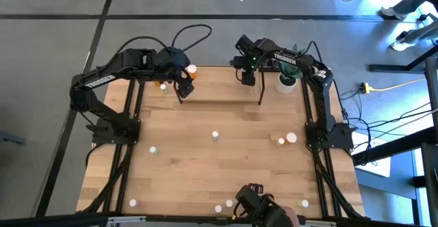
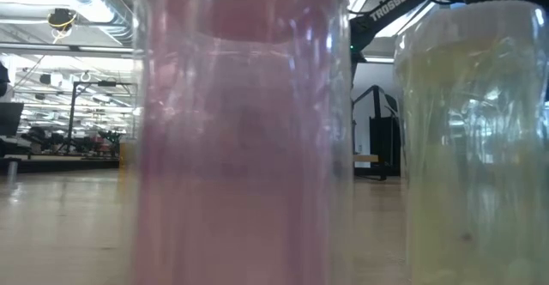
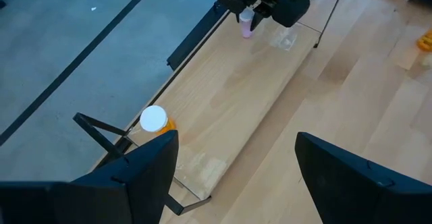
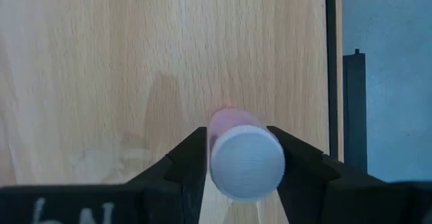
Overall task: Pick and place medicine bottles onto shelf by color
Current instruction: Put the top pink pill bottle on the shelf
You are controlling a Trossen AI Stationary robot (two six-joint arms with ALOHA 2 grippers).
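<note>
My right gripper [image 1: 247, 78] is shut on a pink bottle with a white cap [image 4: 246, 163]. It holds it over the right end of the shelf's light wooden board [image 1: 222, 90]. An orange bottle with a white cap [image 3: 154, 119] stands on the board's left end, beside a black upright loop [image 3: 101, 131]. My left gripper [image 3: 236, 143] is open and empty above the board's left end, well above the orange bottle [image 1: 191, 70]. Several more small bottles stand on the table, such as the ones at mid-table [image 1: 215, 135] and toward the right [image 1: 291, 137]. My right gripper pinches the pink bottle between its two fingers, on the bottle's sides just below the cap [image 4: 214, 140]. The fingers come from above, pointing down. The bottle stands upright in the hold, cap up, over the shelf board. I cannot tell whether its base touches the board.
A white plant pot [image 1: 286, 82] stands just right of the shelf. Loose bottles stand near the front edge [image 1: 219, 208] and at the left [image 1: 153, 149]. In the low view, a pink bottle [image 2: 240, 130] and a whitish bottle [image 2: 472, 148] stand right in front of the camera.
</note>
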